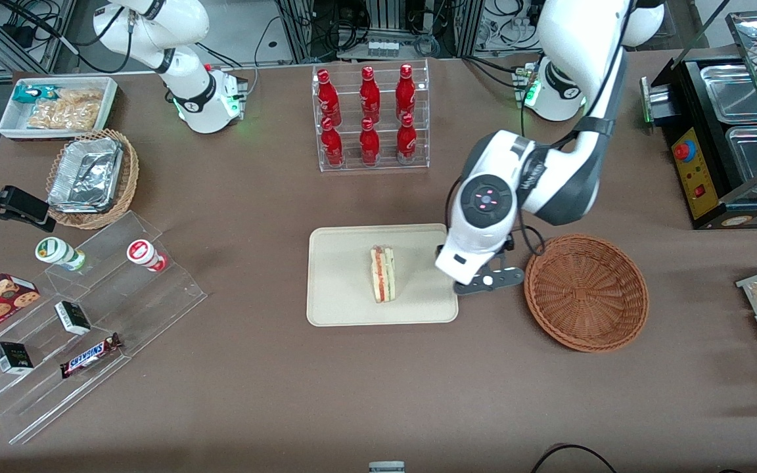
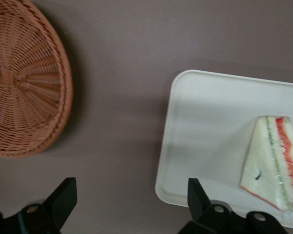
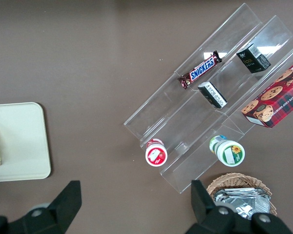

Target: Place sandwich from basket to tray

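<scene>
So the tray (image 1: 339, 276) sits on the table (image 1: 378, 394) with the basket (image 1: 586, 292) just beside it toward the working arm's end, and the basket looks empty now. The sandwich (image 1: 382, 274) is already lying on the tray, roughly mid-tray, filling edge showing.

Handling-wise I'd guess it's light and squishy: soft bread under clear wrap, so the film is probably a bit slippery and a hard squeeze would crush it. Best bet is a gentle pinch across the flat bread faces near the thick end, not the pointy tip.

The gripper (image 2: 132, 200) hangs above the strip of table between tray and basket, jaws spread wide with nothing in them.

Hard to see: in the wrist view the sandwich's corner is cut off, and from the front the arm covers the tray's edge nearest the basket.
</scene>
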Available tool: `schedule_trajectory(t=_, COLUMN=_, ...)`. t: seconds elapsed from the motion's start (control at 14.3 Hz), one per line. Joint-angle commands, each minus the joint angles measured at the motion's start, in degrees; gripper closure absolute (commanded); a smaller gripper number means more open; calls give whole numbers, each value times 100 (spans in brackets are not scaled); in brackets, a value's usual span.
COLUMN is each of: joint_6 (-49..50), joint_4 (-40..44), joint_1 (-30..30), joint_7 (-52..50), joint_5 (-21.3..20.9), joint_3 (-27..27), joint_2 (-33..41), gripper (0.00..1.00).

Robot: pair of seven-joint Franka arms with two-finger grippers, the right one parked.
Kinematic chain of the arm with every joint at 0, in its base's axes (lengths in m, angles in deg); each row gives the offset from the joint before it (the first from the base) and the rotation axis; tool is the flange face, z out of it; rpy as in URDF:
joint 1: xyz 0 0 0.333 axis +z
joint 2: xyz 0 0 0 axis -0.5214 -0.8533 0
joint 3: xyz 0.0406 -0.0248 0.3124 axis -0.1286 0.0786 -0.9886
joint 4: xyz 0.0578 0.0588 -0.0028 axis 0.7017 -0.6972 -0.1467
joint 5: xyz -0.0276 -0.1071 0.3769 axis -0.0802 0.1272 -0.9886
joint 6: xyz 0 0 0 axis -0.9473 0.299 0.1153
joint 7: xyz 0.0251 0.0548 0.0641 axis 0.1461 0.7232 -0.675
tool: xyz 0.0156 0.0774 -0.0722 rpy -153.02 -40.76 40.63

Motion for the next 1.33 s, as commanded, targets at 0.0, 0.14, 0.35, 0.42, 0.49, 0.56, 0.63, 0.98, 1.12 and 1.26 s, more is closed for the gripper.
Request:
schedule_trajectory(t=0.0, joint_6=192, joint_4=-397, joint_1=-46, joint_7=762, joint_5=326, joint_3=-511, joint_2=459, gripper=0)
schedule_trajectory(t=0.14, joint_6=526, joint_4=-397, joint_1=-46, joint_7=1115, joint_5=345, joint_3=-854, joint_2=625, gripper=0)
schedule_trajectory(t=0.35, joint_6=834, joint_4=-406, joint_1=633, joint_7=1510, joint_5=292, joint_3=-778, joint_2=942, gripper=0)
schedule_trajectory(t=0.42, joint_6=1000, joint_4=-372, joint_1=892, joint_7=1668, joint_5=283, joint_3=-446, joint_2=1048, gripper=0)
schedule_trajectory(t=0.49, joint_6=1106, joint_4=-389, joint_1=1234, joint_7=1844, joint_5=239, joint_3=-338, joint_2=1162, gripper=0)
schedule_trajectory(t=0.56, joint_6=1186, joint_4=-397, joint_1=1454, joint_7=1976, joint_5=195, joint_3=-171, joint_2=1285, gripper=0)
schedule_trajectory(t=0.63, joint_6=1334, joint_4=-398, joint_1=1779, joint_7=2099, joint_5=-22, joint_3=57, joint_2=1416, gripper=0)
schedule_trajectory(t=0.98, joint_6=1739, joint_4=-398, joint_1=3782, joint_7=2476, joint_5=-666, joint_3=2007, joint_2=1918, gripper=0)
schedule_trajectory(t=1.12, joint_6=1959, joint_4=-406, joint_1=4223, joint_7=3100, joint_5=-666, joint_3=2203, joint_2=2155, gripper=0)
schedule_trajectory(t=1.26, joint_6=2056, joint_4=-406, joint_1=4575, joint_7=3584, joint_5=-658, joint_3=2282, joint_2=2427, gripper=0)
